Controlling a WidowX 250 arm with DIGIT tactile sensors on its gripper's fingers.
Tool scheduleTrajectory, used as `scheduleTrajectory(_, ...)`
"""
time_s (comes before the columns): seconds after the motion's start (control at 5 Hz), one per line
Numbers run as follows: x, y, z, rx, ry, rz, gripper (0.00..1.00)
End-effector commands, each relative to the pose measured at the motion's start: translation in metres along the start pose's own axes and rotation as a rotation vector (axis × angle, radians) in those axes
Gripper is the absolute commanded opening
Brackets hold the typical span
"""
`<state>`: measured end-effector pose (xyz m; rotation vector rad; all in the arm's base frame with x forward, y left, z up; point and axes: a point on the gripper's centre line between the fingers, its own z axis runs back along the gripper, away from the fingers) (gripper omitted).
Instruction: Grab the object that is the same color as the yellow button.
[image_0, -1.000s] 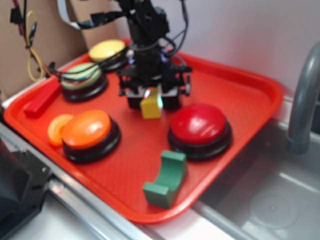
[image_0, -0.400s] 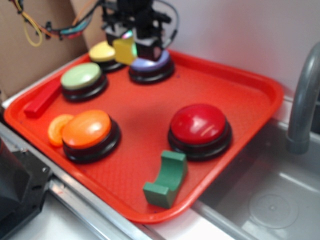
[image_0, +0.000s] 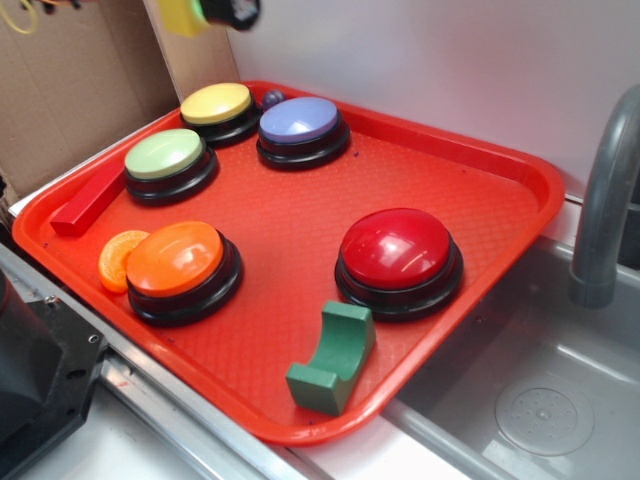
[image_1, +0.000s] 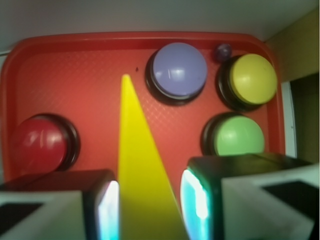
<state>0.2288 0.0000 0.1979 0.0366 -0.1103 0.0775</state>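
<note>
The wedge (image_1: 142, 185) sits clamped between the claw's (image_1: 145, 207) pads, high above the tray (image_1: 75, 70); its long axis runs up the wrist frame, tip toward the far rim. The exterior view shows only a yellow scrap at top left; yellow button (image_0: 215, 102) lies below.

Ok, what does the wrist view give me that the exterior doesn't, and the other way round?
Wrist only: the gripper shut on the yellow wedge, fingers either side.
Exterior only: the orange button, orange slice, green arch block, red bar and faucet.
Both: the red tray and the yellow button, purple button, green button and red button.
</note>
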Motion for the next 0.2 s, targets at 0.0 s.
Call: scheduleTrajectory(0.0,-0.0055,0.0258,0.0131,0.009,-0.083,0.134,0.0)
